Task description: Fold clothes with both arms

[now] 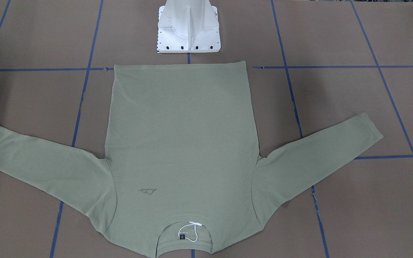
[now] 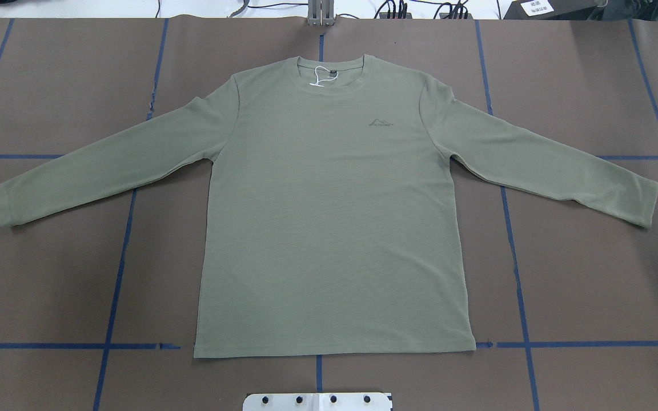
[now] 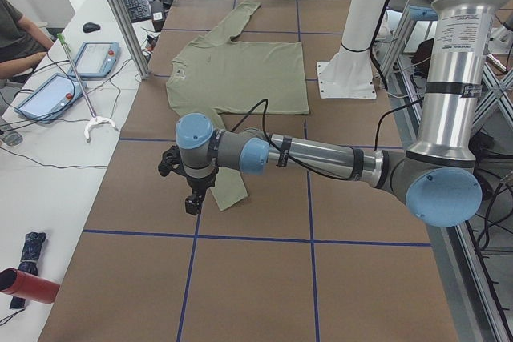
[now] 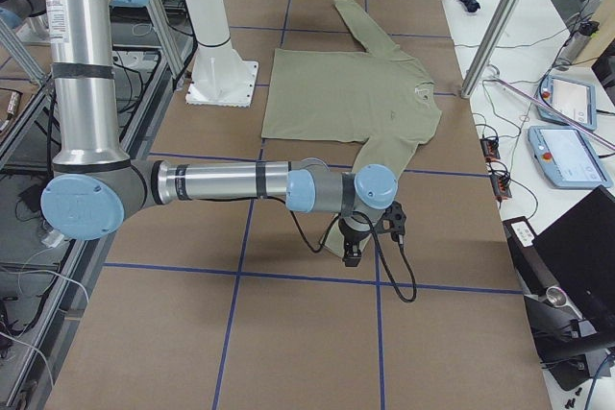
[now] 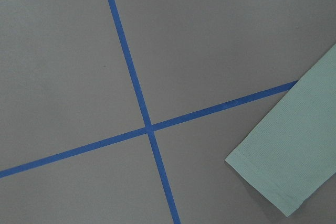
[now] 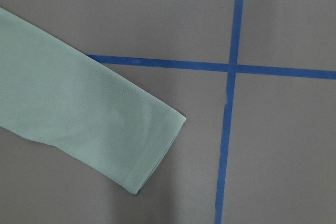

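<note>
The sage-green long-sleeved shirt [image 2: 329, 217] lies flat and face up on the brown table, both sleeves spread outward, its collar [image 1: 186, 233] on the side away from the robot. My left gripper [image 3: 192, 198] hangs pointing down over the cuff of the near sleeve in the exterior left view. I cannot tell whether it is open or shut. My right gripper [image 4: 354, 252] hangs over the other sleeve's cuff, its state also unclear. The wrist views show only a cuff [image 5: 289, 166] and a sleeve end [image 6: 79, 119], no fingers.
The white pedestal base [image 1: 189, 28] stands just behind the shirt's hem. Blue tape lines [image 2: 115, 285] grid the table. A side bench with control pendants [image 3: 48, 94], a metal post [image 3: 120, 14] and a seated person [image 3: 16, 34] runs along the far edge.
</note>
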Available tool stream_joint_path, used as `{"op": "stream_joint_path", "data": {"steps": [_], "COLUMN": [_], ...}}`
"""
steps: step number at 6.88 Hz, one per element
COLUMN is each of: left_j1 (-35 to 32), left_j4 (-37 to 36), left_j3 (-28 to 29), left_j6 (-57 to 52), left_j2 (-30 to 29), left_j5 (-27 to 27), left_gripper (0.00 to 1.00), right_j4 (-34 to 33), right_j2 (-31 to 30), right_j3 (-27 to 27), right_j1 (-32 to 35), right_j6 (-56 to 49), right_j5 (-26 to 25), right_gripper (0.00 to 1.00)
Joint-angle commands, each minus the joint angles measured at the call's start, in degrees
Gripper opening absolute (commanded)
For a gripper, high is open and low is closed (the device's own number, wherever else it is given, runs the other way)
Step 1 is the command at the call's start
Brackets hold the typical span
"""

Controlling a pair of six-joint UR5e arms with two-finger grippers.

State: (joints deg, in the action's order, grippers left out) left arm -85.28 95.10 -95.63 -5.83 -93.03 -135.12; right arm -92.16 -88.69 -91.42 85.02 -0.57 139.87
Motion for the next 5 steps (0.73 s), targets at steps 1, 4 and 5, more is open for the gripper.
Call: {"op": "stream_joint_path", "data": {"steps": [1,4,5], "left_j1": [0.03,0.03,0.03], "left_j4": [2.63,2.9,2.99], "left_j3": [-0.61,-0.61,-1.05], "left_j6": [0.2,0.29,0.29], "left_j2": [0.48,0.48,0.57], "left_j5": [-1.99,-4.53,-5.23], "left_gripper": [1.0,1.0,1.0], "right_j4": [14.56,23.86,24.04], "right_j2": [0.19,2.03,3.43], "right_j3": [8.04,12.83,15.02], "right_j1": [-0.64,-7.39,-8.54], "right_j6": [2.58,18.04,18.15], "right_j5": [1.02,0.75,0.49], "right_gripper": [1.0,0.97,0.97]}}
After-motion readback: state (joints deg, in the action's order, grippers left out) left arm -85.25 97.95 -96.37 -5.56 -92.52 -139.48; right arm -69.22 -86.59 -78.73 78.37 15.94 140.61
